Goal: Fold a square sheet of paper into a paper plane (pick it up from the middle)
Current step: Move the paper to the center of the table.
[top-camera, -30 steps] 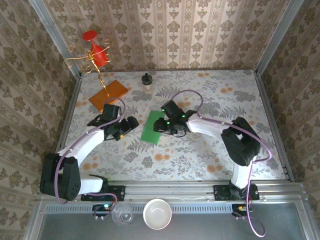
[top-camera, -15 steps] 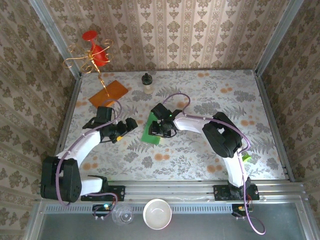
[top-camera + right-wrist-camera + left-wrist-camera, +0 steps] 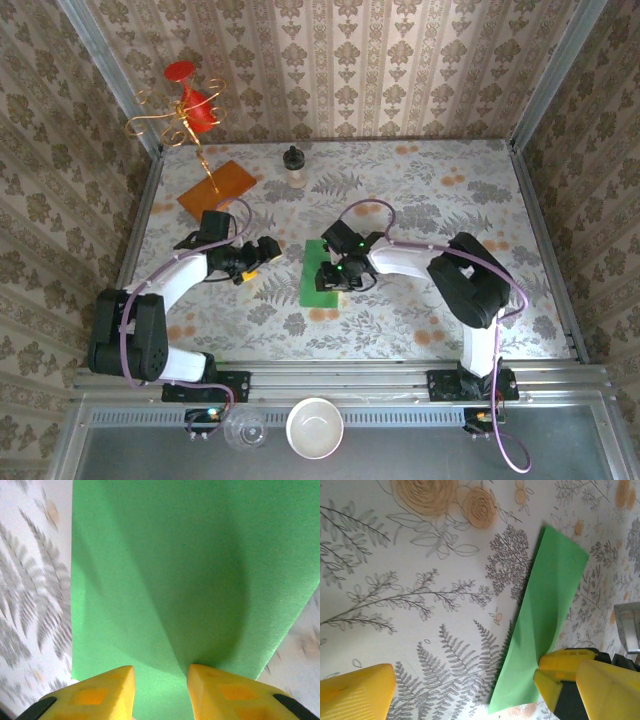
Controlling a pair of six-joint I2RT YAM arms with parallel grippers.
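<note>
Sheet of paper [image 3: 322, 273] mid-table, left end effector [image 3: 262, 251] beside, right end effector [image 3: 328, 277] seemingly over it

No text, label, brand, number or sign can be read anywhere here.
</note>
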